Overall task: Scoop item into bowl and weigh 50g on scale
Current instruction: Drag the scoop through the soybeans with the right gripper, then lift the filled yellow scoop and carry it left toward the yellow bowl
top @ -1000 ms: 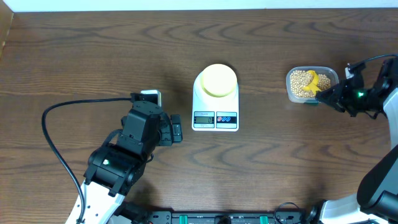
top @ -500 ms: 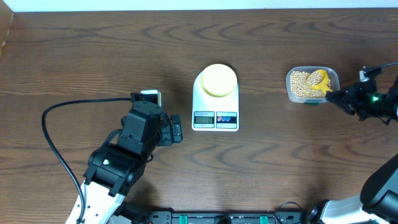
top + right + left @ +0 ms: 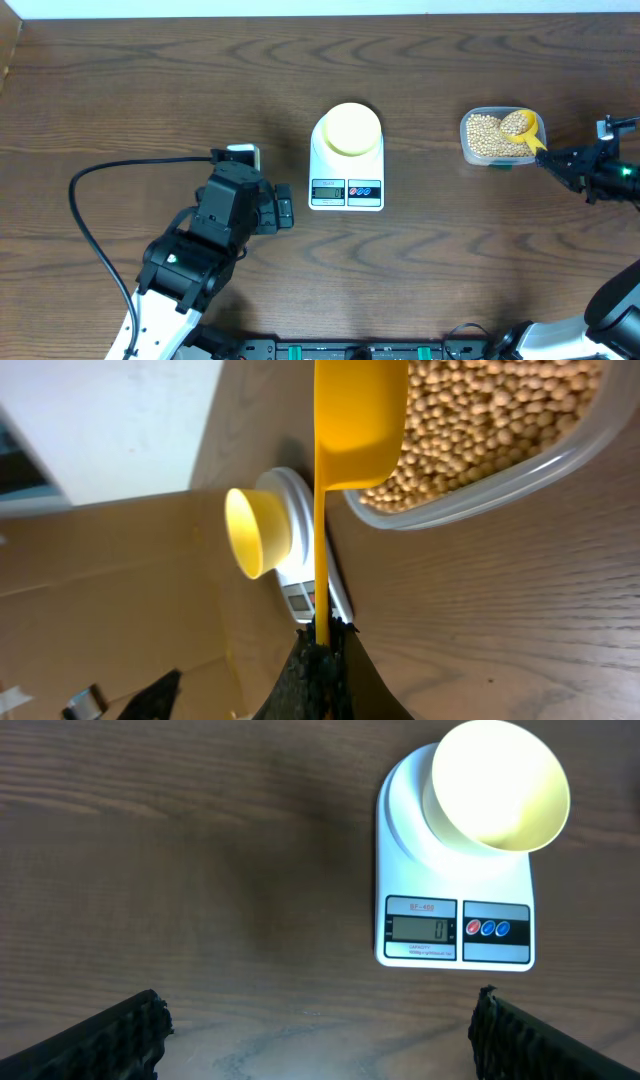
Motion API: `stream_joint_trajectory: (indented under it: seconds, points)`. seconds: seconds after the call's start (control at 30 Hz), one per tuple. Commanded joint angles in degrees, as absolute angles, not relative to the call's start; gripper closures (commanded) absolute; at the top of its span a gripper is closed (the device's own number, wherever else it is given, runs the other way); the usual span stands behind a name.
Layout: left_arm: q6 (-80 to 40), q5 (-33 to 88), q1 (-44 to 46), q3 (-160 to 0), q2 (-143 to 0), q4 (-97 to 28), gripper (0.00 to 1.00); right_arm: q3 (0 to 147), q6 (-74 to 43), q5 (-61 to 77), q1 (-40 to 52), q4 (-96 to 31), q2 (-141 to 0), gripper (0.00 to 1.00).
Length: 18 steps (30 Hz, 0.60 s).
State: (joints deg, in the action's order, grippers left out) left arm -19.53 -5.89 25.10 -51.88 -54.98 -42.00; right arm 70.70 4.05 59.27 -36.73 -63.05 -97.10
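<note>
Overhead: yellow plastic scoop [image 3: 538, 134] holds round beans [image 3: 516, 123].

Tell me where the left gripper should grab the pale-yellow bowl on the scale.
Probably the bowl rim, from above, pinching the wall inside and out, on the side facing the open left gripper. It stands upright and empty on the scale; its flared wall would likely slip in a side grip.

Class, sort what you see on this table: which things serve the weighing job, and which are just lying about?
In use: beans, bowl, scale, yellow scoop, clear tub, right gripper gripping the scoop.
Lying about: left gripper, open, holding nothing.
</note>
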Motion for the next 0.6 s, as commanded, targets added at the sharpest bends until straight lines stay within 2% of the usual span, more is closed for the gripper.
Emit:
stream_joint_trajectory:
  seconds: [0.0, 0.33, 0.57]
  points:
    - [-20.05, -5.61, 24.75, -51.86, -56.01, -41.93, 0.02, 70.26, 8.08, 66.11, -38.22, -64.16, -96.88, 0.99]
    - [-20.03, -5.61, 24.75, -51.86, -56.27, -41.87, 0.02, 67.48, 11.70, 76.62, -38.28, -64.75, -96.88, 0.99]
    - [-20.03, -5.63, 24.75, -51.86, -56.27, -41.28, 0.02, 67.31, 12.05, 81.93, -34.11, -64.88, -96.88, 0.99]
